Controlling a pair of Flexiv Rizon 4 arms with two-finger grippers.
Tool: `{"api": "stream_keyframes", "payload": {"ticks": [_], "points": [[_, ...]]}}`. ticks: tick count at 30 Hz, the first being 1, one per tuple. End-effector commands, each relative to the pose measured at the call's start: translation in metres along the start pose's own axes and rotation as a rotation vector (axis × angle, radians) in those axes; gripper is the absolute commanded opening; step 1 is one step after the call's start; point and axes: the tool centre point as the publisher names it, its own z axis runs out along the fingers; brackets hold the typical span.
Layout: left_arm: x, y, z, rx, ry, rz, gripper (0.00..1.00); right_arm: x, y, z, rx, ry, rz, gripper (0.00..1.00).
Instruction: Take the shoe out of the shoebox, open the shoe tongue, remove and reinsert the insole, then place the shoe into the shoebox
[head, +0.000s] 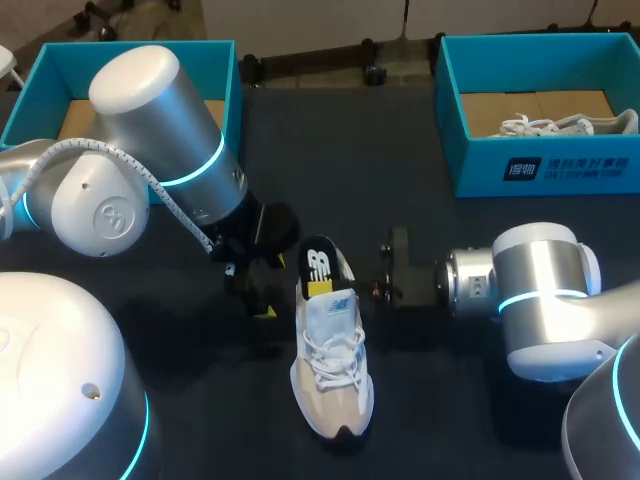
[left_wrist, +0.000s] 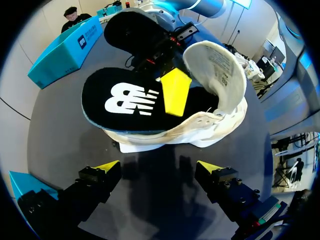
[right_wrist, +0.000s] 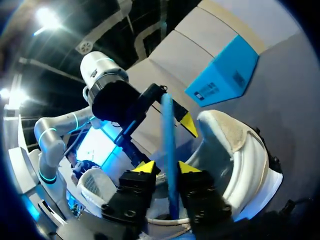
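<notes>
**Right gripper is slightly open around the insole; left gripper stands wide and bare**

We see the right gripper (right_wrist: 168, 169) slightly open around the insole (right_wrist: 168, 131). In the right wrist view the insole runs edge-on between the two yellow tips, with a gap at the left tip. The left gripper (left_wrist: 159, 167) is spread wide with nothing between its fingers (left_wrist: 107, 165). It touches neither shoe nor insole and hangs over the dark table (head: 470, 400).

In the head view the shoe (head: 335, 375) lies near the table's middle, toe at 6 o'clock and heel at 12. The black insole, with its white logo, stands tilted out of the heel opening, and its lower end is inside the shoe. The cream tongue (left_wrist: 216, 62) is folded up and back from the opening. From the heel, the left gripper is just beside it at 9 o'clock and the right gripper at 3 o'clock.

A teal shoebox (head: 545, 168) sits at 1 o'clock from the shoe, well apart, and it holds another white shoe (head: 560, 125). A second teal box (head: 35, 95) sits at 10 o'clock, partly hidden behind our left arm.
</notes>
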Motion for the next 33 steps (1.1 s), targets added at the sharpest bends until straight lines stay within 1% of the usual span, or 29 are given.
{"api": "stream_keyframes", "payload": {"ticks": [1,5,7,9,11,12,14,19,22,27,29,33], "points": [[0.001,0.001,0.001,0.002,-0.003,0.001,1.0,0.004,0.01,-0.001,0.0,-0.007,-0.029,0.45],[0.001,0.001,0.001,0.002,-0.003,0.001,1.0,0.004,0.017,-0.001,-0.004,-0.003,-0.046,0.43],[0.001,0.001,0.001,0.002,-0.003,0.001,1.0,0.002,0.02,-0.001,-0.004,-0.003,-0.05,0.36],[0.001,0.001,0.001,0.002,-0.003,0.001,1.0,0.001,0.023,0.0,-0.004,0.002,-0.055,0.34],[0.001,0.001,0.001,0.002,-0.003,0.001,1.0,-0.001,0.025,0.0,-0.01,0.007,-0.058,0.28],[0.001,0.001,0.001,0.002,-0.003,0.001,1.0,-0.002,0.026,0.0,-0.015,0.009,-0.058,0.22],[0.001,0.001,0.001,0.002,-0.003,0.001,1.0,-0.003,0.027,0.0,-0.03,0.01,-0.054,0.0],[0.001,0.001,0.001,0.002,-0.003,0.001,1.0,-0.009,0.024,0.0,-0.036,-0.005,-0.003,0.0],[0.001,0.001,0.001,0.002,-0.003,0.001,1.0,-0.012,0.016,-0.001,-0.04,-0.017,0.034,0.0],[0.001,0.001,0.001,0.002,-0.003,0.001,1.0,-0.007,0.001,-0.002,-0.026,-0.044,0.085,0.0],[0.001,0.001,0.001,0.002,-0.003,0.001,1.0,-0.006,-0.003,-0.003,-0.02,-0.062,0.101,0.0],[0.001,0.001,0.001,0.002,-0.003,0.001,1.0,-0.006,-0.006,-0.004,-0.02,-0.064,0.106,0.0]]}}
